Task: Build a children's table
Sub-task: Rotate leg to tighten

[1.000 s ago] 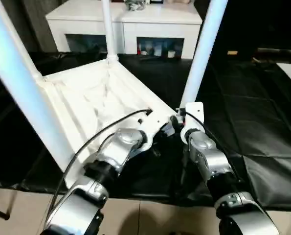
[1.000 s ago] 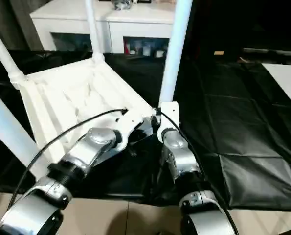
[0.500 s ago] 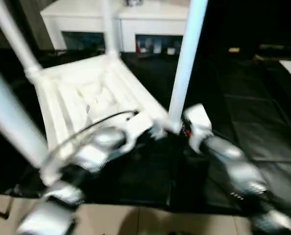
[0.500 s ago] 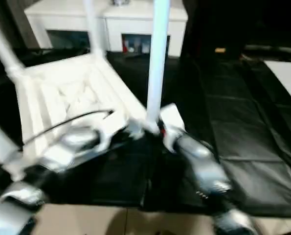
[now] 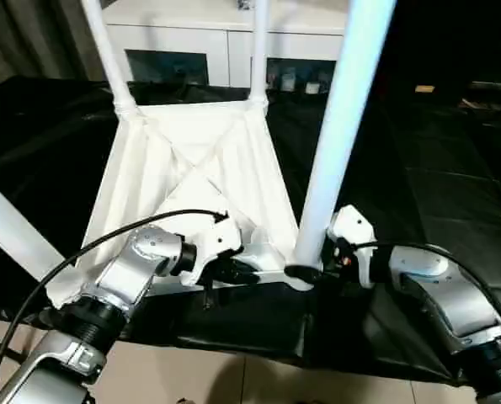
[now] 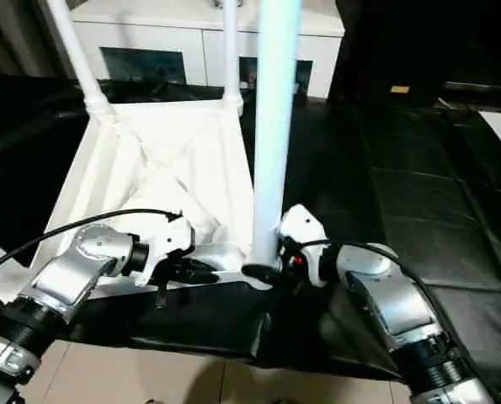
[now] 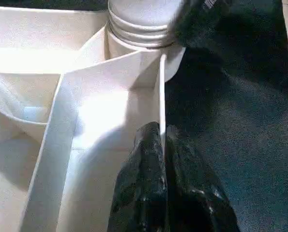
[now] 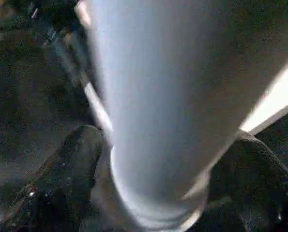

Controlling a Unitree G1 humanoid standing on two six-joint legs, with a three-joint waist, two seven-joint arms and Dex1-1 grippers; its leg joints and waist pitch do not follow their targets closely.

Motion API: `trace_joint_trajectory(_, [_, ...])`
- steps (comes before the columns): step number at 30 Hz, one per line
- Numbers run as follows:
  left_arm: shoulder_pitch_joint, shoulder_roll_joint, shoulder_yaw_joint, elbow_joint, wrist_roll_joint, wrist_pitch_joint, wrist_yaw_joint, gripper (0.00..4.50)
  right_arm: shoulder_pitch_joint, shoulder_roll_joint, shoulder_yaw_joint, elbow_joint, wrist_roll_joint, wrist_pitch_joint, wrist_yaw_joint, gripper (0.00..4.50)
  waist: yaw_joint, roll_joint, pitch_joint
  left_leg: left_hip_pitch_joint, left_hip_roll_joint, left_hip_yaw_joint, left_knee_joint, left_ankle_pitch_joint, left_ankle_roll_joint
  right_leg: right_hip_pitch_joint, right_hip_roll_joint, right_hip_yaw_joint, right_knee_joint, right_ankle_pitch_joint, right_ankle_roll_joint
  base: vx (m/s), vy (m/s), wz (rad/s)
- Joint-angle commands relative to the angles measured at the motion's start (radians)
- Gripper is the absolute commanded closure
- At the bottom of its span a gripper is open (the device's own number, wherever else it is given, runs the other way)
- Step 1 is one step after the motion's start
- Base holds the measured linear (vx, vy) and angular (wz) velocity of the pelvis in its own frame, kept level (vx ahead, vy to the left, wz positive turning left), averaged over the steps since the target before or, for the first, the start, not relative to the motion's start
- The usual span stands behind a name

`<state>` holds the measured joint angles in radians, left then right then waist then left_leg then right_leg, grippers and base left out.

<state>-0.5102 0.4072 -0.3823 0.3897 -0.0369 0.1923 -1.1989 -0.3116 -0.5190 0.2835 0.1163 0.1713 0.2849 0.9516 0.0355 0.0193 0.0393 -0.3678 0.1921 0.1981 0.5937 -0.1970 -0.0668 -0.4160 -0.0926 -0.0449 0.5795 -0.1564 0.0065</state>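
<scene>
The children's table lies upside down on black sheeting, its ribbed white tabletop (image 5: 195,181) facing up. Two white legs (image 5: 109,55) stand in the far corner sockets, and a third slants up at the near left (image 5: 10,231). A thick near-right leg (image 5: 338,135) rises from its corner socket. My left gripper (image 5: 233,271) is shut on the tabletop's thin near rim (image 7: 161,96). My right gripper (image 5: 311,268) is open at that leg's base, one black finger (image 8: 61,179) on each side of the tube (image 8: 158,96).
A white cabinet (image 5: 233,34) with dark glass doors stands behind the table. Black sheeting (image 5: 435,168) covers the floor to the right and front. Pale tiles (image 5: 258,379) begin at its near edge. A cable (image 5: 107,244) loops over my left forearm.
The table has turned and shifted. My right arm now reaches the near-right leg's base from the right side, with its fingers spread wider. The left gripper stays on the rim.
</scene>
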Motion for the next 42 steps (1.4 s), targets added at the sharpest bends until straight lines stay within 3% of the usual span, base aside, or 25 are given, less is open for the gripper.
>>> trace_joint_trajectory(1, [-0.008, -0.004, -0.003, -0.023, -0.006, -0.012, -0.022, 4.50, 0.003, -0.014, 0.013, -0.011, -0.012, 0.012, 0.024, 0.66, -0.002, -0.012, -0.058, 0.009, 0.034, -0.011, -0.072, -0.208, 0.061, 0.054, -0.039, 0.032, -0.051, -0.206, -0.240, 0.000, 0.000, 0.00])
trace_joint_trajectory(13, [-0.010, 0.005, 0.000, -0.028, -0.011, -0.001, -0.026, 4.50, 0.002, -0.005, -0.011, 0.020, 0.002, 0.019, 0.027, 1.72, 0.002, -0.009, -0.062, 0.010, 0.033, -0.012, -0.067, -0.169, 0.078, 0.057, -0.038, 0.030, -0.045, -0.157, -0.257, 0.000, 0.000, 0.00])
trace_joint_trajectory(21, [-0.008, 0.004, 0.002, -0.019, -0.001, 0.005, -0.012, 4.50, 0.013, 0.007, -0.008, 0.066, -0.024, 0.012, 0.003, 1.80, 0.001, -0.009, -0.063, 0.009, 0.033, -0.011, -0.065, -0.157, 0.084, 0.057, -0.038, 0.030, -0.042, -0.141, -0.265, 0.000, 0.000, 0.00])
trace_joint_trajectory(23, [-0.015, -0.013, 0.013, 0.009, 0.022, -0.001, 0.055, 4.50, -0.007, 0.061, -0.037, 0.133, -0.049, 0.008, -0.116, 1.80, -0.001, -0.009, -0.060, 0.009, 0.032, -0.011, -0.067, -0.179, 0.077, 0.056, -0.038, 0.029, -0.046, -0.175, -0.258, 0.000, 0.000, 0.00])
trace_joint_trajectory(24, [-0.038, -0.055, 0.038, 0.070, 0.055, -0.007, 0.185, 4.50, -0.038, 0.147, -0.087, 0.207, -0.061, 0.029, -0.287, 1.80, -0.010, -0.009, -0.053, 0.009, 0.028, -0.010, -0.070, -0.226, 0.051, 0.049, -0.035, 0.028, -0.058, -0.259, -0.242, 0.000, 0.000, 0.00])
trace_joint_trajectory(25, [-0.044, -0.068, 0.046, 0.083, 0.058, 0.000, 0.215, 4.50, -0.047, 0.171, -0.099, 0.223, -0.064, 0.035, -0.332, 1.80, -0.014, -0.009, -0.052, 0.007, 0.025, -0.013, -0.073, -0.250, 0.034, 0.050, -0.036, 0.026, -0.061, -0.309, -0.227, 0.000, 0.000, 0.00])
trace_joint_trajectory(26, [-0.050, -0.082, 0.054, 0.095, 0.059, 0.011, 0.243, 4.50, -0.055, 0.195, -0.111, 0.240, -0.066, 0.041, -0.377, 1.81, -0.023, -0.012, -0.052, 0.005, 0.021, -0.021, -0.076, -0.286, 0.002, 0.054, -0.038, 0.020, -0.066, -0.418, -0.185, -0.074, -0.002, -0.09])
trace_joint_trajectory(27, [-0.056, -0.096, 0.062, 0.105, 0.058, 0.025, 0.269, 4.50, -0.063, 0.221, -0.123, 0.255, -0.068, 0.046, -0.423, 1.81, -0.026, -0.013, -0.054, 0.007, 0.023, -0.024, -0.077, -0.289, -0.009, 0.054, -0.038, 0.020, -0.068, -0.439, -0.169, -0.057, 0.003, -0.07])
trace_joint_trajectory(29, [-0.066, -0.123, 0.061, 0.115, 0.065, 0.044, 0.303, 4.50, -0.085, 0.281, -0.155, 0.289, -0.067, 0.069, -0.530, 1.81, -0.033, -0.013, -0.054, 0.009, 0.024, -0.022, -0.076, -0.296, -0.004, 0.048, -0.038, 0.025, -0.073, -0.424, -0.163, -0.028, 0.001, -0.03])
trace_joint_trajectory(31, [-0.090, -0.159, 0.066, 0.151, 0.082, 0.063, 0.379, 4.50, -0.111, 0.339, -0.178, 0.334, -0.075, 0.079, -0.642, 1.81, -0.040, -0.013, -0.054, 0.009, 0.020, -0.023, -0.075, -0.314, 0.004, 0.044, -0.037, 0.021, -0.079, -0.465, -0.146, 0.000, 0.000, 0.00])
trace_joint_trajectory(32, [-0.105, -0.179, 0.070, 0.172, 0.089, 0.075, 0.420, 4.50, -0.125, 0.369, -0.189, 0.359, -0.079, 0.085, -0.699, 1.81, -0.044, -0.009, -0.052, 0.012, 0.019, -0.023, -0.074, -0.320, -0.003, 0.036, -0.036, 0.022, -0.082, -0.481, -0.144, 0.000, 0.000, 0.00])
trace_joint_trajectory(38, [-0.205, -0.309, 0.112, 0.348, 0.127, 0.095, 0.669, 4.50, -0.226, 0.568, -0.287, 0.549, -0.058, 0.059, -1.006, 1.81, -0.053, -0.014, -0.056, 0.013, 0.016, -0.024, -0.075, -0.324, -0.002, 0.037, -0.033, 0.019, -0.082, -0.428, -0.158, 0.000, 0.000, 0.00])
trace_joint_trajectory(40, [-0.215, -0.318, 0.113, 0.365, 0.132, 0.091, 0.692, 4.50, -0.236, 0.584, -0.294, 0.568, -0.060, 0.051, -1.038, 1.81, -0.052, -0.010, -0.056, 0.015, 0.016, -0.024, -0.076, -0.334, 0.001, 0.036, -0.033, 0.018, -0.084, -0.419, -0.156, 0.000, 0.000, 0.00])
trace_joint_trajectory(42, [-0.231, -0.331, 0.113, 0.386, 0.135, 0.076, 0.710, 4.50, -0.254, 0.597, -0.261, 0.594, -0.084, 0.006, -1.002, 1.81, -0.052, -0.012, -0.056, 0.013, 0.017, -0.023, -0.077, -0.336, 0.006, 0.038, -0.033, 0.019, -0.082, -0.393, -0.160, 0.000, 0.000, 0.00])
